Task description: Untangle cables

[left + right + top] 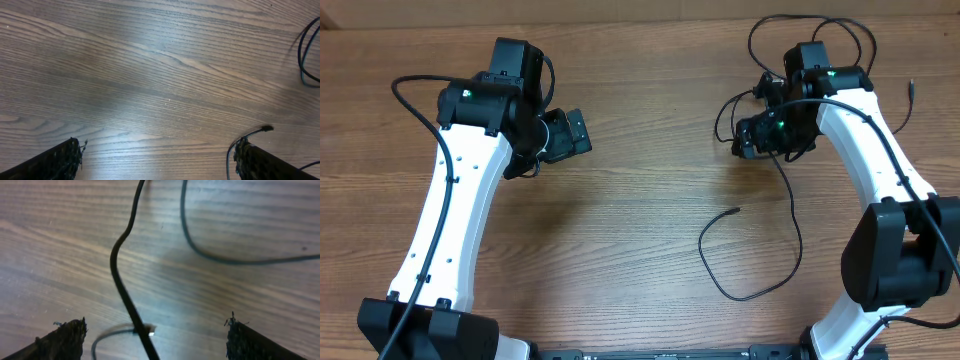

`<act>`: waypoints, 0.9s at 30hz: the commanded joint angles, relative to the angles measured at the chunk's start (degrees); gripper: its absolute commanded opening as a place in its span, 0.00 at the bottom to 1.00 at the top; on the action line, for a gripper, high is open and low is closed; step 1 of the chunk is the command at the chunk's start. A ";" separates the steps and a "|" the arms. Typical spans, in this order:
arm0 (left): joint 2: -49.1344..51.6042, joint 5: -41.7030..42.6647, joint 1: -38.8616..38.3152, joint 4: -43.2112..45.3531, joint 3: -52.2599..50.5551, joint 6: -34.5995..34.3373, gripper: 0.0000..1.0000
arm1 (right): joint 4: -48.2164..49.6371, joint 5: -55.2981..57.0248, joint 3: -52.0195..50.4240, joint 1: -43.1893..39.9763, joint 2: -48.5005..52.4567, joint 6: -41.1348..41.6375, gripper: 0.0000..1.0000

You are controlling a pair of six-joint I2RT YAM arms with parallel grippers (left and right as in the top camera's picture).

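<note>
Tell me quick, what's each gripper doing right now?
Left gripper: open, empty.
Right gripper: open, a cable lying loose between the jaws.

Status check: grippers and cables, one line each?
left gripper: open, empty, above bare table
right gripper: open, astride one cable, not gripping it
cables: unheld; one lies in an open curve, others are looped by the right gripper
</note>
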 commanded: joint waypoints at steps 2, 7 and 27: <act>0.50 -0.79 -0.15 0.02 -0.35 1.27 1.00 | -3.54 -1.29 1.44 -0.04 -0.04 -3.65 0.89; 0.48 -0.79 -0.17 0.42 -0.35 1.25 1.00 | -6.01 0.66 1.42 -0.07 -0.04 -3.32 0.58; 0.48 -0.79 -0.15 -0.31 -0.35 1.27 1.00 | -8.72 -7.65 25.90 -0.07 -3.63 4.87 0.04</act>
